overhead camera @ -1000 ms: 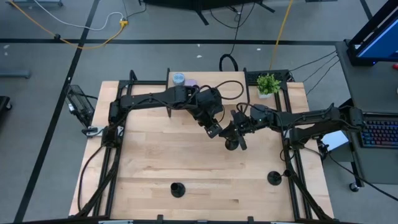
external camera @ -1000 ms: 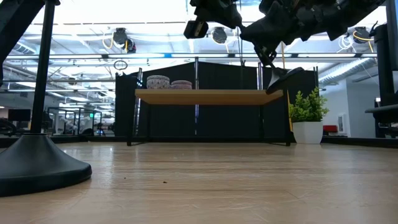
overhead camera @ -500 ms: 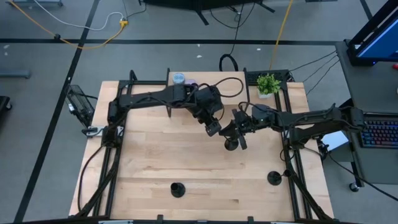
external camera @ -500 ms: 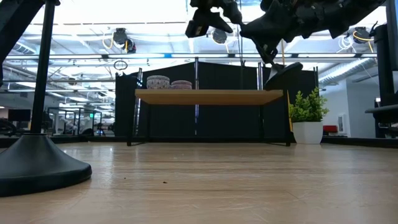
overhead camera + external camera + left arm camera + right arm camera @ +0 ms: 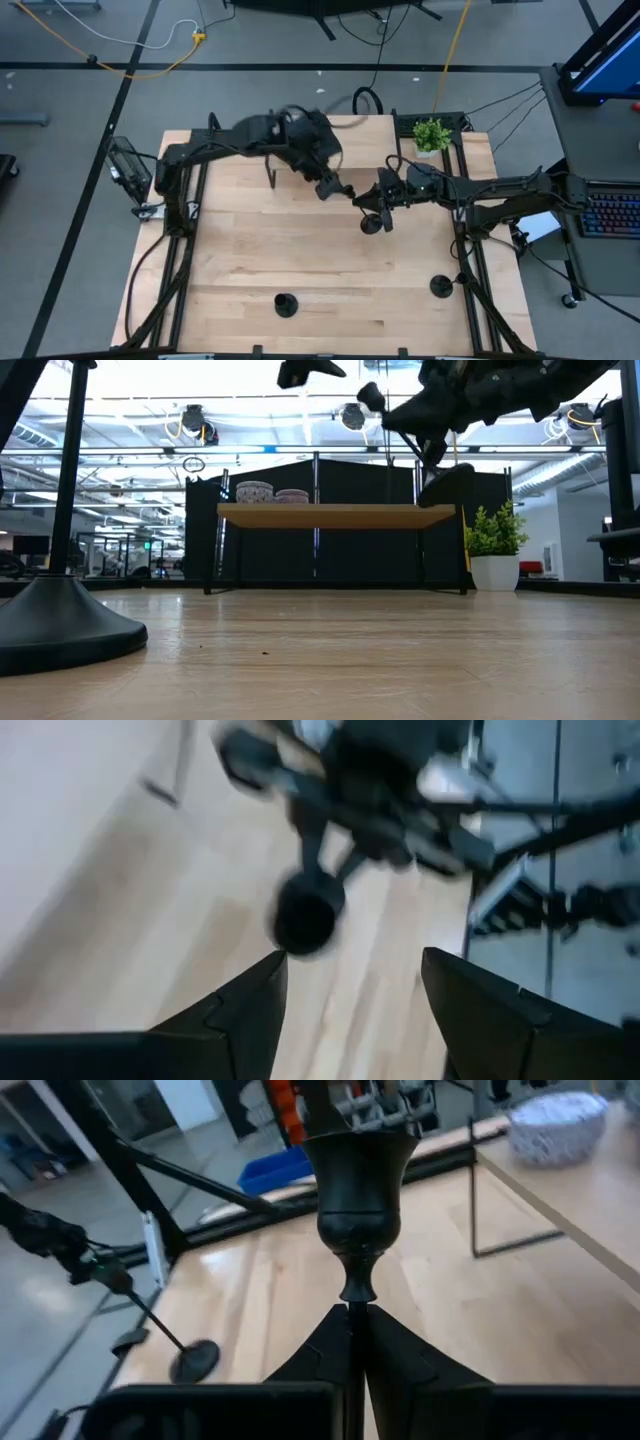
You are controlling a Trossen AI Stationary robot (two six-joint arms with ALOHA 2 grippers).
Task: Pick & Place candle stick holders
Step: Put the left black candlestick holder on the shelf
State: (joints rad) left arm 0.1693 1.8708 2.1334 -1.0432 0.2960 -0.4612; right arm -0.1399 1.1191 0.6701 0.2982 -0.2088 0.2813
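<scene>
A candle stick holder (image 5: 357, 1200) is clamped by its stem in the right end effector (image 5: 374, 208), lifted above the bench (image 5: 300, 260) center. The left end effector (image 5: 350, 990), at its 10 o'clock, is seen spread, empty.

Desk (image 5: 260, 250): pale wood, smooth, faint sheen. Candle holder (image 5: 357, 1190): black, matte, metal-looking. Right end effector (image 5: 357, 1342): matte black plastic.
</scene>
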